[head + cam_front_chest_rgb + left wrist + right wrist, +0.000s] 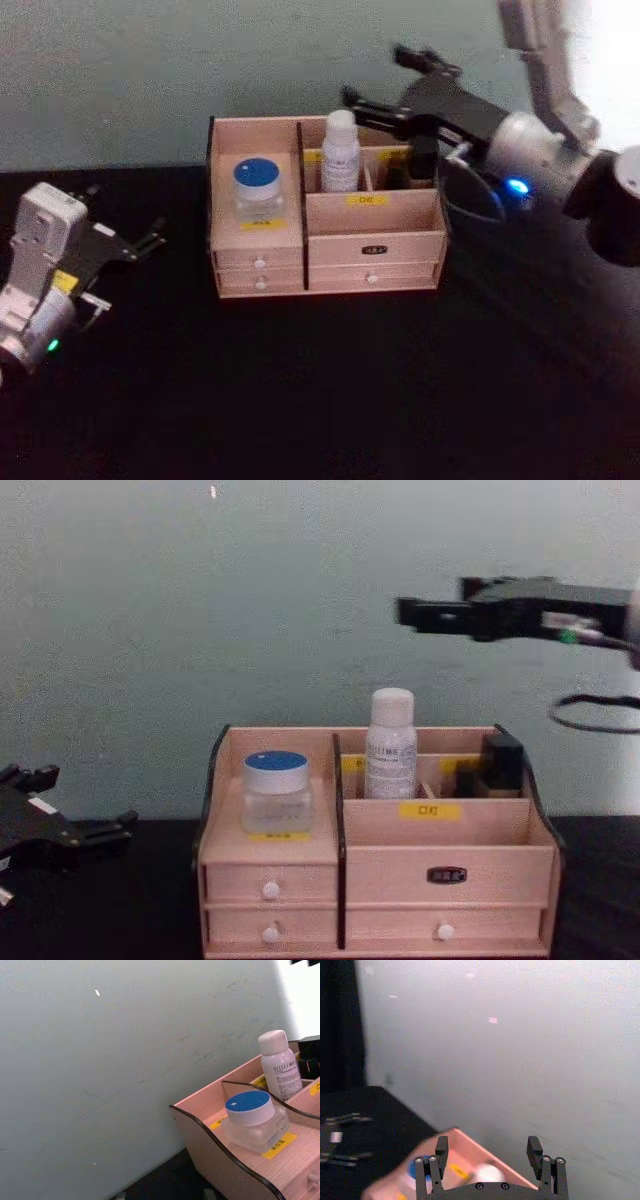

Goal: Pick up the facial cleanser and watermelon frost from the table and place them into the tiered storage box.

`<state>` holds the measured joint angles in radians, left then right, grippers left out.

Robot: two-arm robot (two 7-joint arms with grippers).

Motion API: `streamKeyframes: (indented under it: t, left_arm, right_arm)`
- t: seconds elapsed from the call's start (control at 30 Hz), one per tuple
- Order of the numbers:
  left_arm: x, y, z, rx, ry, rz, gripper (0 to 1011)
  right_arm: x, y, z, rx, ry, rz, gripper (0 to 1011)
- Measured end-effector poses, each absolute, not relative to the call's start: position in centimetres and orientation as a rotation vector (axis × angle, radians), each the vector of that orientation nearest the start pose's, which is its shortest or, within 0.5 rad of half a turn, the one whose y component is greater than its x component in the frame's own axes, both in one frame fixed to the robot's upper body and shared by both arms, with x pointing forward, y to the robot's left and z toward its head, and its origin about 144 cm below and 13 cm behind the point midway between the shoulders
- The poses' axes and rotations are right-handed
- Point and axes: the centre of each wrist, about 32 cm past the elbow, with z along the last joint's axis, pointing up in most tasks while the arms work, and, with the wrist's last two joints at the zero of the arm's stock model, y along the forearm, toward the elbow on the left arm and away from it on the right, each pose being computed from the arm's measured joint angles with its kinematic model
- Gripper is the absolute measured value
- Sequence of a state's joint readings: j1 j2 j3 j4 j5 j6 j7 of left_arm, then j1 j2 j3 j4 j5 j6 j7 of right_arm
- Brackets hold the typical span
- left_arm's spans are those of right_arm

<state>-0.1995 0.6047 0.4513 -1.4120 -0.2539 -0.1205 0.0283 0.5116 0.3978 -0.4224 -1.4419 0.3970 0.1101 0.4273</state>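
The tiered storage box (pixel 375 215) stands mid-table. Inside it, the facial cleanser (pixel 340 152), a white capped bottle, stands upright in a back compartment. The watermelon frost (pixel 258 190), a clear jar with a blue lid, sits on the left tier. My right gripper (pixel 375 77) hovers open above and behind the box's right side, holding nothing, clear of the bottle. In the right wrist view its fingers (pixel 534 1147) are spread above the bottle's cap (pixel 487 1174). At the table's left my left gripper (pixel 150 238) rests open and empty. The left wrist view shows the jar (pixel 252 1112) and bottle (pixel 280 1067).
A dark item (pixel 500 760) stands in the box's back right compartment. Small drawers with white knobs (pixel 270 890) face me. A pale wall rises close behind the box. Black tabletop stretches in front and to both sides.
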Motion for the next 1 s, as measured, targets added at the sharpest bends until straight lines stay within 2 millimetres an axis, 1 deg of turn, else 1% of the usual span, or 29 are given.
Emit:
streamKeyframes:
  t: [0.03, 0.07, 0.13, 0.2, 0.3, 0.33, 0.37, 0.43, 0.53, 0.57, 0.63, 0.87, 1.0]
  left_arm:
    - [48.9, 31.0, 114.0, 0.304, -0.285, 1.248, 1001]
    - [48.9, 31.0, 114.0, 0.304, -0.285, 1.248, 1001]
    - [48.9, 31.0, 114.0, 0.304, -0.285, 1.248, 1001]
    - [48.9, 31.0, 114.0, 0.304, -0.285, 1.248, 1001]
    - [48.9, 31.0, 114.0, 0.304, -0.285, 1.248, 1001]
    - [48.9, 31.0, 114.0, 0.304, -0.285, 1.248, 1001]
    - [48.9, 31.0, 114.0, 0.304, -0.285, 1.248, 1001]
    - [48.9, 31.0, 114.0, 0.304, -0.285, 1.248, 1001]
    - [48.9, 31.0, 114.0, 0.304, -0.285, 1.248, 1001]
    - [48.9, 31.0, 114.0, 0.304, -0.285, 1.248, 1001]
    - [48.9, 31.0, 114.0, 0.304, -0.285, 1.248, 1001]
    - [48.9, 31.0, 114.0, 0.304, -0.285, 1.248, 1001]
    - [48.9, 31.0, 114.0, 0.304, -0.285, 1.248, 1001]
  right_arm:
    - [56.8, -23.6, 126.7, -0.047, -0.173, -0.826, 1003]
    - [56.3, -24.5, 126.2, -0.043, -0.171, -0.868, 1003]
    - [55.7, -25.7, 125.5, -0.037, -0.163, -0.924, 1002]
    - [55.2, -26.4, 124.8, -0.036, -0.154, -0.960, 1003]
    - [53.9, -27.9, 123.0, -0.032, -0.136, -1.046, 1003]
    - [53.9, -27.9, 123.0, -0.032, -0.136, -1.046, 1002]
    - [53.3, -28.4, 122.1, -0.035, -0.128, -1.077, 1003]
    - [52.9, -28.7, 121.4, -0.036, -0.124, -1.100, 1002]
    - [51.7, -29.4, 119.3, -0.033, -0.106, -1.144, 1003]
    - [51.7, -29.4, 119.3, -0.033, -0.106, -1.144, 1003]
    - [50.9, -29.7, 118.0, -0.031, -0.091, -1.162, 1003]
    - [49.7, -30.3, 115.8, -0.024, -0.045, -1.192, 1003]
    - [49.4, -30.3, 115.0, -0.032, -0.020, -1.202, 1003]
